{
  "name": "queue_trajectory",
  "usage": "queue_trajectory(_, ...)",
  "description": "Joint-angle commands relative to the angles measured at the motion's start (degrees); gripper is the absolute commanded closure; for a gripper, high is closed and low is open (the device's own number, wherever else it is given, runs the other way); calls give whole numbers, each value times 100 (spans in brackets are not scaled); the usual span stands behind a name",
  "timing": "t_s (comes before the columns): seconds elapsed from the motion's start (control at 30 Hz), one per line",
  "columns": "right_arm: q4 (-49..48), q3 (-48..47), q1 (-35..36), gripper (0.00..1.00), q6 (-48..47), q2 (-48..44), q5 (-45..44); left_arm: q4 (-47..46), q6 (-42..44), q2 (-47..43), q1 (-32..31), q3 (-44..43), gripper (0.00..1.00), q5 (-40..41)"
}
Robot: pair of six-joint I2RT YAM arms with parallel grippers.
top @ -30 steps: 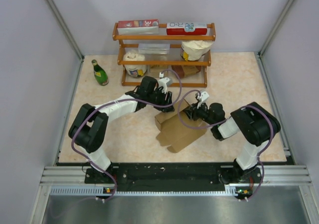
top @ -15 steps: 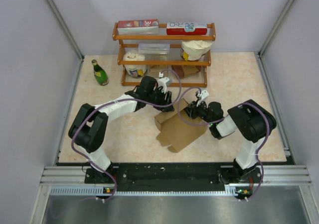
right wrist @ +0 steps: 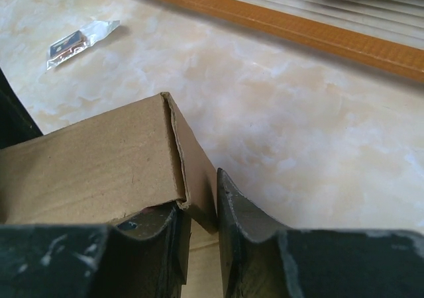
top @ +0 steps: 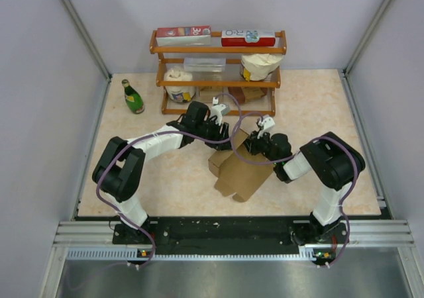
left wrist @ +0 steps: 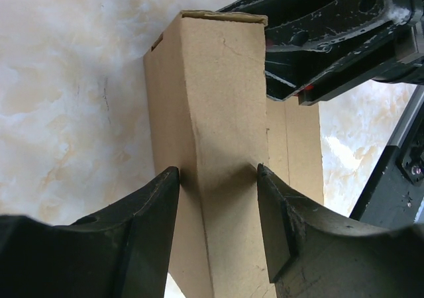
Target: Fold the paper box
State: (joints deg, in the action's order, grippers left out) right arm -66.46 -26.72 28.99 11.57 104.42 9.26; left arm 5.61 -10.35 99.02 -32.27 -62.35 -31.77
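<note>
The paper box point(top: 242, 171) is plain brown cardboard, partly folded, lying on the table between the two arms with one end raised into a hollow sleeve. My left gripper point(top: 221, 135) reaches in from the left. In the left wrist view its fingers point(left wrist: 165, 198) press on both sides of the raised sleeve point(left wrist: 218, 112), so it is shut on it. My right gripper point(top: 257, 146) comes in from the right. In the right wrist view its jaws pinch a thin upright side wall point(right wrist: 195, 159) at the box corner, with the box's top panel point(right wrist: 86, 172) to the left.
A wooden shelf rack point(top: 218, 79) stands at the back with red-and-white cartons, white tubs and a clear container. A green bottle point(top: 132, 96) stands at the back left. A small clear wrapper point(right wrist: 79, 38) lies on the marble table near the rack's rail point(right wrist: 298, 30).
My right gripper has narrowed its jaws on the box's side wall. The box's lower flat part has shifted slightly. The left gripper has kept its hold.
</note>
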Motion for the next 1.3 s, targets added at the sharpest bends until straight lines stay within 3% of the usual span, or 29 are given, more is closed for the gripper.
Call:
queue_trajectory(0.0, 203, -211, 186, 82, -32, -45, -407, -112, 24, 38, -16, -94, 45, -189)
queue_trajectory(0.37, 168, -149, 230, 86, -58, -88, -548, -139, -2, 3, -7, -58, 46, -181)
queue_trajectory(0.63, 141, 149, 238, 60, -261, -606, -65, -174, -239, -234, 80, -15, 46, 180)
queue_trajectory(0.87, 861, 386, 230, 57, -217, -1450, -2, -227, -389, -621, 195, -32, 45, 531)
queue_trajectory(1.13, 2521, 659, 238, 55, 142, -3065, -582, 98, -354, -1042, 212, -138, 43, 1076)
queue_trajectory(1.27, 4215, 379, 229, 54, 581, -4252, -1143, 318, -240, -1367, 186, -138, 41, 1287)
